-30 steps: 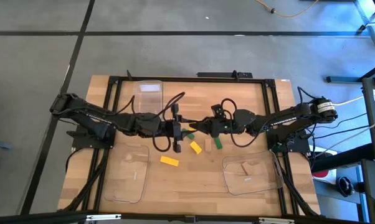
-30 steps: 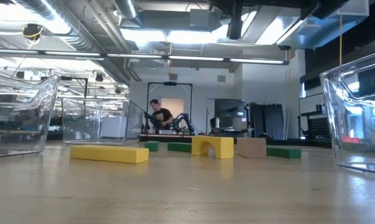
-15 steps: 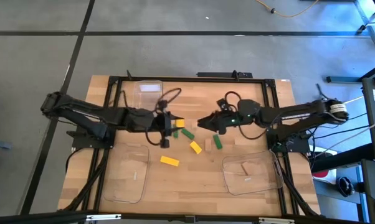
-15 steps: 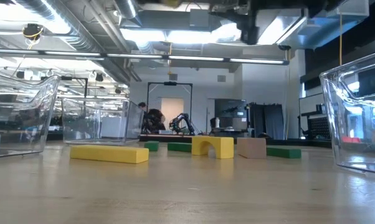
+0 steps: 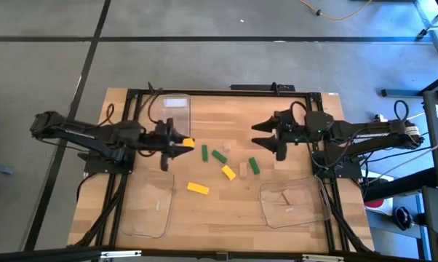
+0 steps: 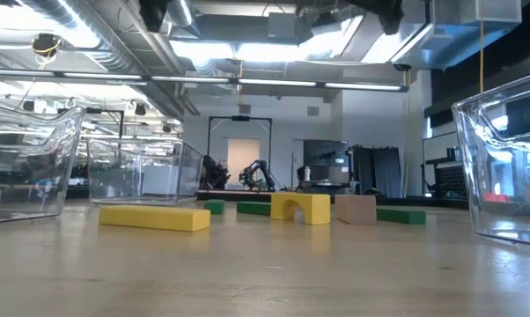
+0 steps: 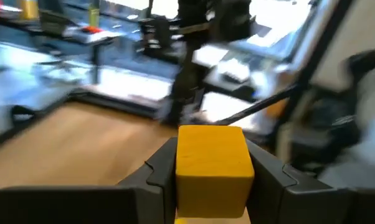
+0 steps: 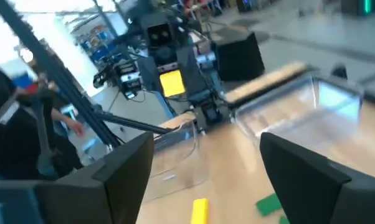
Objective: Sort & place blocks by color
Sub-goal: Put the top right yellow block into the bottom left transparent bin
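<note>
Counter [image 5: 204, 218] w/ clear trays [image 5: 293, 202]. Left gripper [image 5: 181, 144] clamped on yellow block [image 7: 212, 163], lifted near far tray [image 5: 174, 109]. Right gripper [image 5: 265, 135] open, empty, above counter. Other blocks [image 5: 219, 156] lie mid-counter. Judged light, rigid, smooth wood; best pinched across flat sides.

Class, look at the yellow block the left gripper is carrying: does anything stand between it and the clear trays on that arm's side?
Nothing visible does. The left gripper holds the yellow block above the table, with open space toward the back tray and the front tray.
</note>
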You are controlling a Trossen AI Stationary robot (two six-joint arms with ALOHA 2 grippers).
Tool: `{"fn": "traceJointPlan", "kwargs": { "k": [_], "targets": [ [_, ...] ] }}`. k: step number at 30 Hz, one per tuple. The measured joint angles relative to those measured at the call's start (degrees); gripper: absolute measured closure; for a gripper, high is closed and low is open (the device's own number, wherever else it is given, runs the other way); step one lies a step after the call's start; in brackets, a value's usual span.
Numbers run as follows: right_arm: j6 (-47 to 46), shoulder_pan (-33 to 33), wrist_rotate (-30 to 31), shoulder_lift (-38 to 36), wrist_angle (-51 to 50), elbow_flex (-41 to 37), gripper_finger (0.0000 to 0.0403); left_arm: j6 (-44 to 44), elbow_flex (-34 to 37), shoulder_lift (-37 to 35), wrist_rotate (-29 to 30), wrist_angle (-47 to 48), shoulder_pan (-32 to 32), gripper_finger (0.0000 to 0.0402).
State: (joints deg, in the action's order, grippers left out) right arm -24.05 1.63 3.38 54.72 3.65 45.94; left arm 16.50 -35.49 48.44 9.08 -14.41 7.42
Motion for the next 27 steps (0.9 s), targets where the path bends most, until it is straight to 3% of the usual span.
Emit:
{"fn": "traceJointPlan", "kwargs": {
  "k": [6,27],
  "targets": [
    [18.56,1.96,0.00,0.20,-0.05,0.01,0.0107,2.76,2.91,-3.45,-0.26,-3.56,-0.02,0.0282],
    [18.58,2.44,-0.41,0.26,-0.06,0.01,0.0107,-0.60,2.91,-3.54,0.22,-1.96,-0.01,0.0282]
  ]
}}
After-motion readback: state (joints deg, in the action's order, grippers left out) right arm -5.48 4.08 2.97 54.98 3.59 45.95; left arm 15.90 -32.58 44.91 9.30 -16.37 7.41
